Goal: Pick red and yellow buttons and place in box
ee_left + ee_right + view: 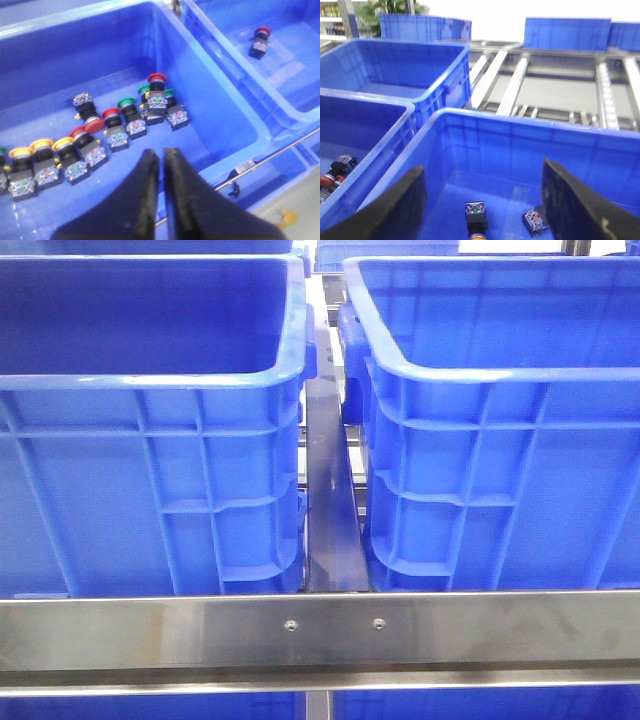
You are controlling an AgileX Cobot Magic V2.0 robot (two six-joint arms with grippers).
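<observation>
Steel rail (320, 632) foreground | blue bins (150, 420) block front view

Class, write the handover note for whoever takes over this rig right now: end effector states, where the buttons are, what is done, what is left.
Left end effector: shut, empty, above the supply bin.
Right end effector: open, empty, over the receiving box.
Supply bin holds a cluster: yellow buttons, red buttons and green buttons.
Done: the left wrist view shows one red button in the neighbouring box; the right wrist view shows two units in the box, cap colours unclear.
Left: the remaining red and yellow buttons in the supply bin; green ones stay.
</observation>
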